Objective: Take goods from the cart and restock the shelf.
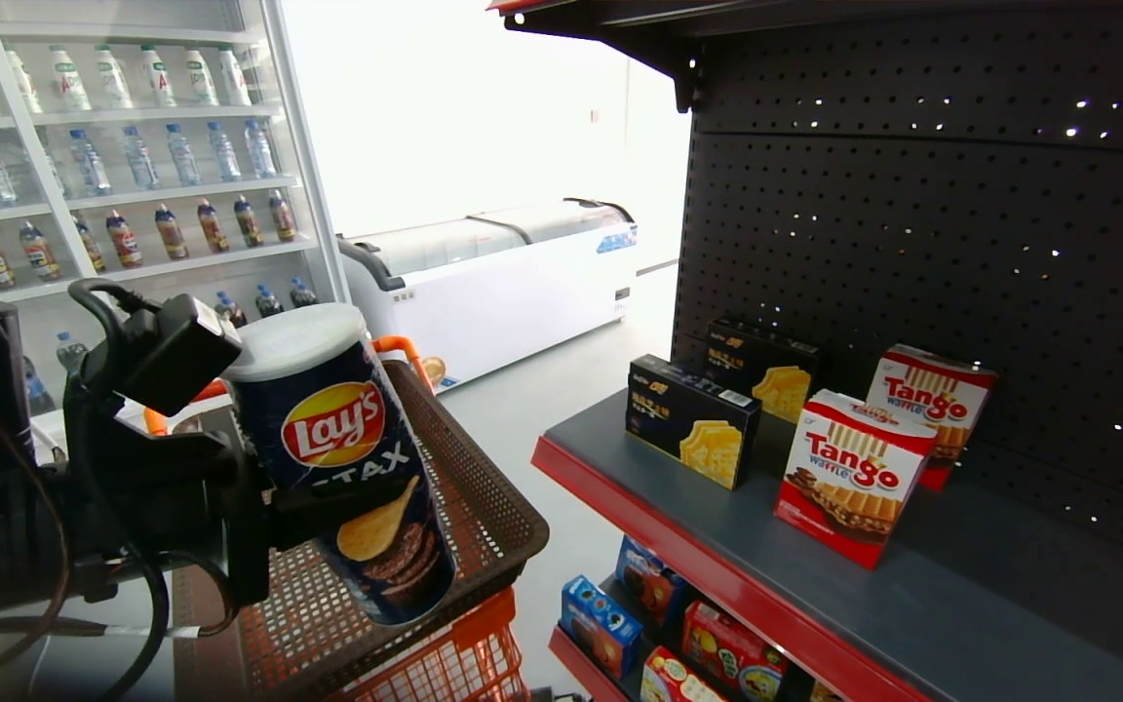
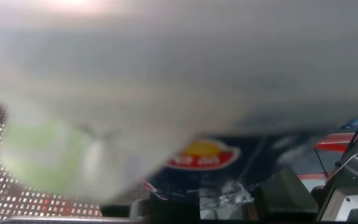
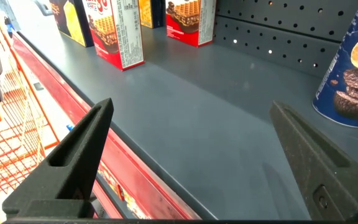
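A tall blue chip can (image 1: pixel 347 458) with a white lid hangs tilted above the orange cart's mesh basket (image 1: pixel 493 507), and my left gripper (image 1: pixel 279 507) is shut on its middle. In the left wrist view the can (image 2: pixel 204 155) looms very close and blurred between the fingers of that gripper (image 2: pixel 219 205). My right gripper (image 3: pixel 194 174) stands open over the grey shelf board (image 3: pixel 216 124) with nothing between its fingers. A second blue can (image 3: pixel 353 68) stands upright on the shelf by the pegboard, a little beyond one finger.
On the shelf (image 1: pixel 912 585) stand two black boxes (image 1: pixel 693 419) and two red wafer boxes (image 1: pixel 854 473), with bare board to their right. Lower shelves hold more boxes (image 1: pixel 659 624). A chest freezer (image 1: pixel 503 283) and a drinks fridge (image 1: pixel 113 166) stand behind the cart.
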Tool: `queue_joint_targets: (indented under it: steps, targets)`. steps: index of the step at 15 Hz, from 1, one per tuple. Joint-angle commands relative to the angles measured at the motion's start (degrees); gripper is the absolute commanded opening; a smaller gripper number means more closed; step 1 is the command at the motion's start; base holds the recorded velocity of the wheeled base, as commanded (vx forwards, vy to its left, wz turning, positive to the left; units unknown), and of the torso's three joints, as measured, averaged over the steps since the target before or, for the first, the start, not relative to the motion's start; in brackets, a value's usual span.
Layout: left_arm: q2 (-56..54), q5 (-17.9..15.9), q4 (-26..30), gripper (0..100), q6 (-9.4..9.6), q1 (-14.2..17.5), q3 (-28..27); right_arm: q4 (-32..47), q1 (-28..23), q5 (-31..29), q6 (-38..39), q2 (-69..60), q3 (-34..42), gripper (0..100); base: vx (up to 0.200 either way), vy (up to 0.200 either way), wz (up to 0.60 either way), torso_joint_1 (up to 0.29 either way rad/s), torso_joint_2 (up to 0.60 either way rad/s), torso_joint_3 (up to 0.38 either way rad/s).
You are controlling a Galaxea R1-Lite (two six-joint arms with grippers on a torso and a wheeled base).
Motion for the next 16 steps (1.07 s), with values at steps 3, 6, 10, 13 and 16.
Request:
queue_joint_targets:
  steps: [3, 6, 10, 13, 16]
  targets:
    - [2.0, -0.1, 0.0, 0, 0.06, -0.8, -1.5, 0.0, 0.0, 0.0, 0.0, 0.0, 0.0, 100, 0.0, 0.0, 0.0, 0.0, 0.0, 0.0]
    - [1.7, -0.3, 0.0, 0, -0.03, -3.3, -1.6, 0.0, 0.0, 0.0, 0.0, 0.0, 0.0, 100, 0.0, 0.0, 0.0, 0.0, 0.0, 0.0]
    - [1.8, -0.7, 0.0, 0, -0.03, -5.1, -1.6, 0.0, 0.0, 0.0, 0.0, 0.0, 0.0, 100, 0.0, 0.0, 0.0, 0.0, 0.0, 0.0]
    - [1.8, -1.5, 0.0, 0, -0.12, -6.3, -2.0, 0.0, 0.0, 0.0, 0.0, 0.0, 0.0, 100, 0.0, 0.0, 0.0, 0.0, 0.0, 0.0]
    - [2.0, -1.9, 0.1, 0, -0.12, -7.4, -1.8, 0.0, 0.0, 0.0, 0.0, 0.0, 0.0, 100, 0.0, 0.0, 0.0, 0.0, 0.0, 0.0]
